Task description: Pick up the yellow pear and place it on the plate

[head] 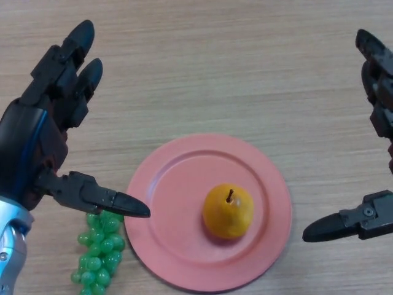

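**newbie_op:** so where's the yellow pear sitting right now? asking before you're touching anything

**g1_tinkerer:** it's sitting on the pink plate already, a bit right of the plate's centre, stem pointing up at the camera. so judging by how things lie, you're looking at a task that's basically done

**newbie_op:** and the hands?

**g1_tinkerer:** both are hanging open and holding nothing. your left hand is hovering off the plate's left side, fingers straight and pointing up the table, thumb tip reaching just over the plate's left rim. it's well apart from the pear. your right hand is coming in at the right edge, thumb pointing toward the plate but stopping short of the rim. it's partly cut off, so the fingers are probably straight but I'm hedging there

**newbie_op:** if I'm regrasping?

**g1_tinkerer:** I'm guessing it's light, smooth and roundish, so it's likely rolling if nudged. you're wanting thumb and fingers around the wide belly, not the stem. also the green grapes are lying just beside the plate, under your left thumb, so watch those
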Robot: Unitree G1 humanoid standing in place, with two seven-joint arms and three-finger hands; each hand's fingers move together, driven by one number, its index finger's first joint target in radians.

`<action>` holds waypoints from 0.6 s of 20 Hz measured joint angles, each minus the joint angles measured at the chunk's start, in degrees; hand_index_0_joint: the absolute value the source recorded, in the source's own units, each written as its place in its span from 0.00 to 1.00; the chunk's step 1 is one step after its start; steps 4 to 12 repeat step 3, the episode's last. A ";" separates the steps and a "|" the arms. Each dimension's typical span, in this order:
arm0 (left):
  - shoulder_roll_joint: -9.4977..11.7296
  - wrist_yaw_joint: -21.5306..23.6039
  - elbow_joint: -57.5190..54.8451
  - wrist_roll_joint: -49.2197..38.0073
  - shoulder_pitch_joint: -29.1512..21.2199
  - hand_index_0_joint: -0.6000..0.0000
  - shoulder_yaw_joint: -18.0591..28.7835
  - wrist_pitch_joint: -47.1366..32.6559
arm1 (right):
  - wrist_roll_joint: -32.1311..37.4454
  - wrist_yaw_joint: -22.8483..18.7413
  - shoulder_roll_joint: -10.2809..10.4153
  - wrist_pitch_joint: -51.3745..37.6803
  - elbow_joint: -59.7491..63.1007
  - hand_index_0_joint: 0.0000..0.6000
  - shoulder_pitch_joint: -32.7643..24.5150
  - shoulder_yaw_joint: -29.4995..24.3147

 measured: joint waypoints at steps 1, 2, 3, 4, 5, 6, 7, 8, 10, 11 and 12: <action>0.05 0.00 -0.80 -0.22 -0.15 1.00 0.02 0.86 | -1.82 1.31 0.00 -0.57 0.13 0.00 0.69 0.01; 0.12 0.00 -1.23 -0.23 -0.30 1.00 0.01 1.55 | -2.57 2.59 0.00 -2.01 0.25 0.00 1.58 0.08; 0.14 0.00 -1.45 -0.23 -0.43 1.00 0.01 1.99 | -3.47 4.86 0.00 -3.51 0.25 0.00 2.46 0.60; 0.14 0.00 -1.45 -0.23 -0.43 1.00 0.01 1.99 | -3.47 4.86 0.00 -3.51 0.25 0.00 2.46 0.60; 0.14 0.00 -1.45 -0.23 -0.43 1.00 0.01 1.99 | -3.47 4.86 0.00 -3.51 0.25 0.00 2.46 0.60; 0.14 0.00 -1.45 -0.23 -0.43 1.00 0.01 1.99 | -3.47 4.86 0.00 -3.51 0.25 0.00 2.46 0.60; 0.14 0.00 -1.45 -0.23 -0.43 1.00 0.01 1.99 | -3.47 4.86 0.00 -3.51 0.25 0.00 2.46 0.60; 0.14 0.00 -1.45 -0.23 -0.43 1.00 0.01 1.99 | -3.47 4.86 0.00 -3.51 0.25 0.00 2.46 0.60; 0.14 0.00 -1.45 -0.23 -0.43 1.00 0.01 1.99 | -3.47 4.86 0.00 -3.51 0.25 0.00 2.46 0.60; 0.14 0.00 -1.45 -0.23 -0.43 1.00 0.01 1.99 | -3.47 4.86 0.00 -3.51 0.25 0.00 2.46 0.60; 0.14 0.00 -1.45 -0.23 -0.43 1.00 0.01 1.99 | -3.47 4.86 0.00 -3.51 0.25 0.00 2.46 0.60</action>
